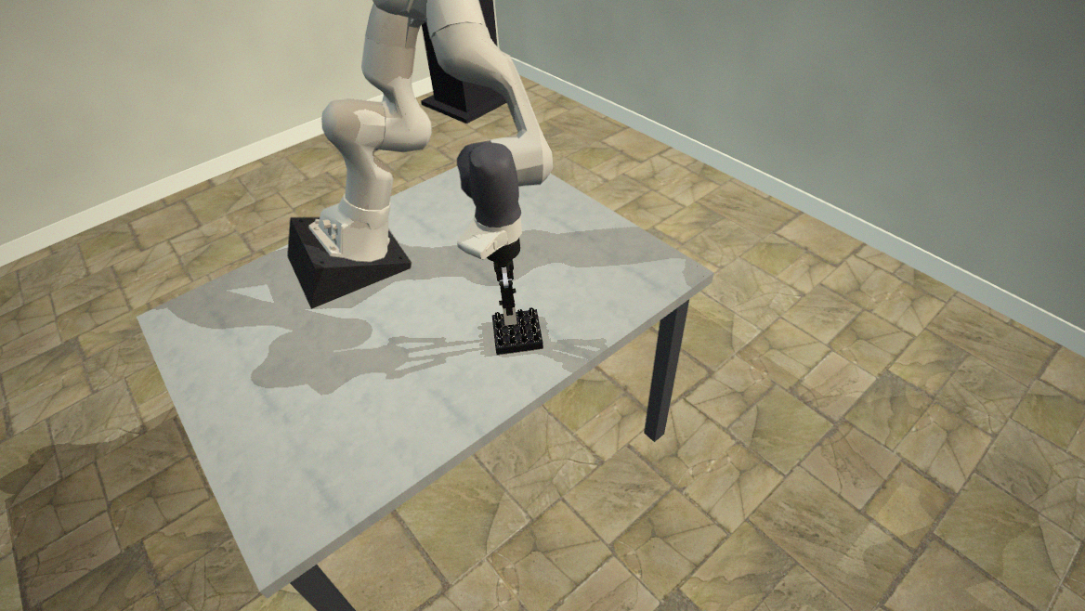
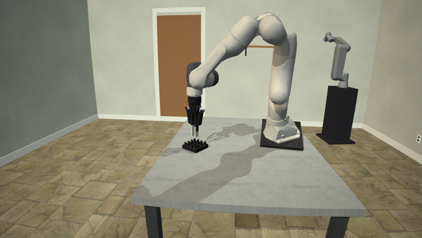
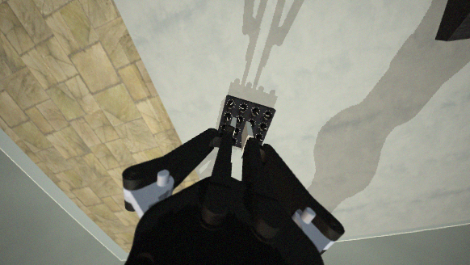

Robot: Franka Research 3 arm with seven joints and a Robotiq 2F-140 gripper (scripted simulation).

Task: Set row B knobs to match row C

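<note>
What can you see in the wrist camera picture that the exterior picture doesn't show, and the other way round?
Only the wrist view looks straight down on the knob box, so the round knob tops and their white lines show, with the two fingers reaching down onto the box.

Only the exterior view shows the whole arm, its base plate, the brown door and a second arm on a black pedestal.

Both show the gripper narrowly open over the box, the grey table with the arm's shadow, and the tiled floor.
</note>
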